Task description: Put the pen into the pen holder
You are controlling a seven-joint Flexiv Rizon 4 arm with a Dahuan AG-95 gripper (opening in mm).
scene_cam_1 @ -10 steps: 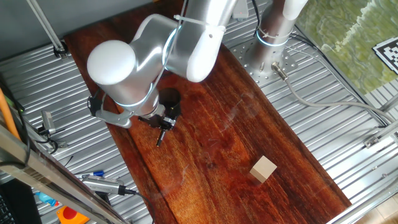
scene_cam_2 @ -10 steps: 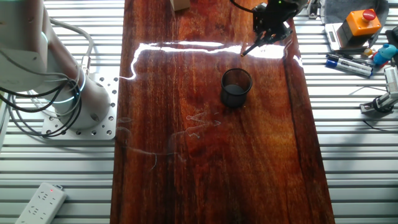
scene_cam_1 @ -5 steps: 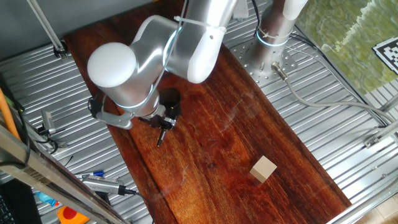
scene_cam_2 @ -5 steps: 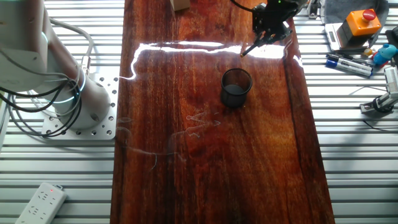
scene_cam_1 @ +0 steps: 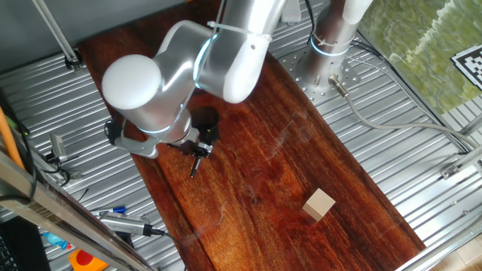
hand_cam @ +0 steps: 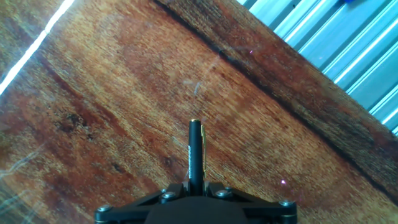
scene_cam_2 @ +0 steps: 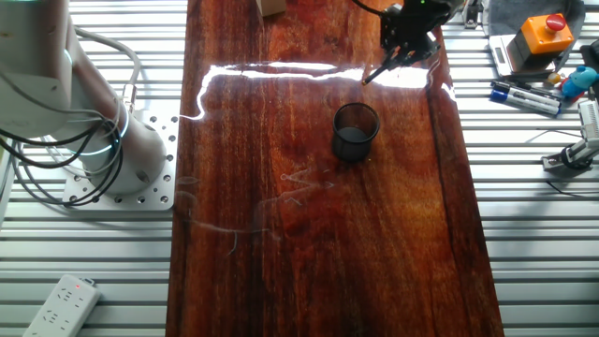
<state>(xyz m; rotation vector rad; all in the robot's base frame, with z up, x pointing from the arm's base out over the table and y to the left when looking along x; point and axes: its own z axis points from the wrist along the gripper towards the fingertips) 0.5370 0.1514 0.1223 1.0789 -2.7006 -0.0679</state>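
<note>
My gripper (hand_cam: 195, 186) is shut on the thin black pen (hand_cam: 195, 155), which points away from the hand over the wooden board. In one fixed view the gripper (scene_cam_1: 199, 149) holds the pen (scene_cam_1: 194, 165) tip-down just in front of the black round pen holder (scene_cam_1: 205, 118), which the arm partly hides. In the other fixed view the gripper (scene_cam_2: 408, 37) holds the pen (scene_cam_2: 374, 71) slanted above the board, beyond the pen holder (scene_cam_2: 356, 131), apart from it. The cup stands upright with a dark hollow.
A tan wooden cube (scene_cam_1: 318, 204) lies on the wooden board (scene_cam_1: 263, 165) and shows at its far end (scene_cam_2: 272, 7). Blue-and-silver markers (scene_cam_2: 524, 94) and an orange box with a red button (scene_cam_2: 545, 33) lie beside the board. A power strip (scene_cam_2: 58, 303) lies on the metal table.
The arm's upper body has shifted very slightly to the left in one fixed view. The gripper and pen stay in place.
</note>
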